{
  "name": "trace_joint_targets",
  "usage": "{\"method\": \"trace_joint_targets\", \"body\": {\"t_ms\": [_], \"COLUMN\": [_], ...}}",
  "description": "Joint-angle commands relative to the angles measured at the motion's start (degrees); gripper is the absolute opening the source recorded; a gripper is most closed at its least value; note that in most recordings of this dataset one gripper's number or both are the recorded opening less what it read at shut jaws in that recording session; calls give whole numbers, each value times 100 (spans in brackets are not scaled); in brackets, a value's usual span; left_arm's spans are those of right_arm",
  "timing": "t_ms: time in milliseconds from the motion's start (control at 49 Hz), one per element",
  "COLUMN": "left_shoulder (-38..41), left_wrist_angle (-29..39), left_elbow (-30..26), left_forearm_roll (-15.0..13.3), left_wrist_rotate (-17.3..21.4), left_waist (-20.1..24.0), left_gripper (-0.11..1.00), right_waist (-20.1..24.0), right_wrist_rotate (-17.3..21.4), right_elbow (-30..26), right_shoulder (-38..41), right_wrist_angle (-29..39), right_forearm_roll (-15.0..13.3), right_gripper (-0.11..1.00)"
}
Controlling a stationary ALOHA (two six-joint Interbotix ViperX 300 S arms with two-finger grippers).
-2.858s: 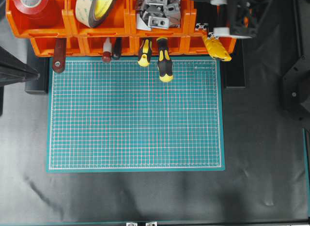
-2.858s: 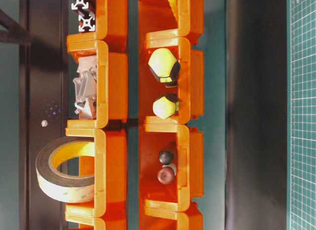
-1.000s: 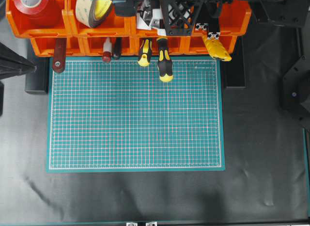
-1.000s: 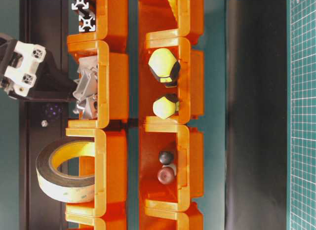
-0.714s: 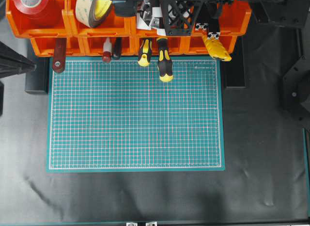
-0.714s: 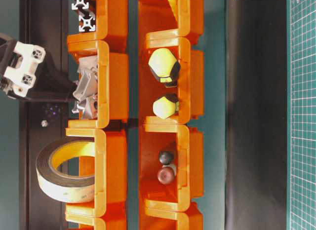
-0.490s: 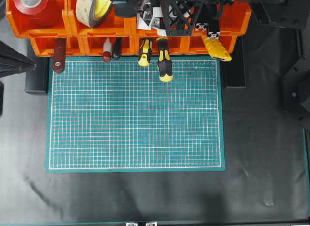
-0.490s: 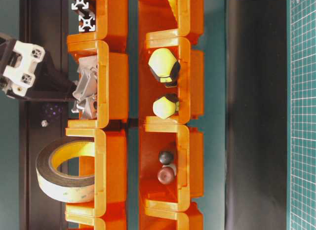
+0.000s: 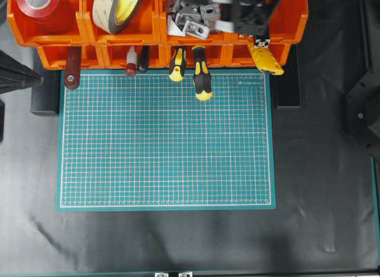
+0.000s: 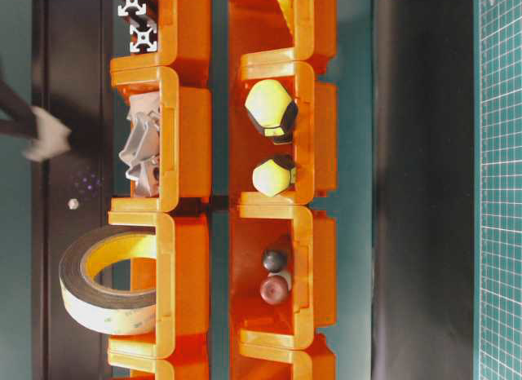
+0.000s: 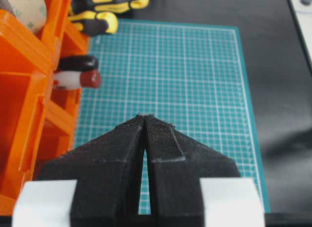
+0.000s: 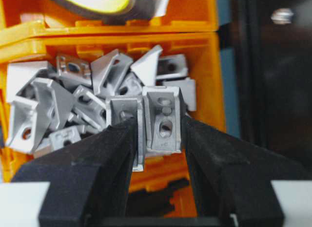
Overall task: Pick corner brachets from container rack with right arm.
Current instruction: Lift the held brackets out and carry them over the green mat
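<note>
Above the orange container rack [image 12: 204, 66], my right gripper [image 12: 158, 134] pinches two upright corner brachets [image 12: 163, 119], slotted faces toward me.

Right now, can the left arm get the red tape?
Probably yes: the left gripper, shut, hangs by the rack, and the red tape lies uncovered in its end bin.

Right pincer [image 12: 158, 127] grips two corner brachets [image 12: 151, 121]; left pincer [image 11: 145, 121] sits closed, empty.
</note>
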Motion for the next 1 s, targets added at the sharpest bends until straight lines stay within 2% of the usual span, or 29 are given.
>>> {"method": "trace_joint_targets", "body": {"t_ms": [0, 225, 429, 633, 796, 878, 980], "left_shoulder": [-35, -272, -290, -290, -299, -308, -325], "left_wrist_angle": [-26, 35, 53, 53, 44, 53, 53], "left_elbow": [-141, -158, -167, -167, -167, -167, -167], "left_forearm_roll": [9, 9, 9, 18, 9, 9, 18], "left_wrist_rotate": [-9, 44, 35, 35, 53, 53, 53], "left_waist": [-9, 9, -9, -26, -26, -26, -26], "left_gripper": [0, 0, 0, 0, 0, 0, 0], "right_waist": [202, 431, 747, 1503, 2145, 2338, 2487], "right_wrist_rotate": [114, 352, 809, 1468, 2215, 2602, 2865], "right_elbow": [-44, 466, 1151, 1995, 2637, 2856, 2979], "right_shoulder": [-492, -1292, -1784, -2083, -1951, -1784, -1512], "right_wrist_angle": [-35, -571, -1477, -1986, -2197, -2426, -2689], "right_forearm_roll": [-44, -44, -44, -35, -35, -35, -44], "right_gripper": [29, 29, 29, 29, 29, 29, 29]}}
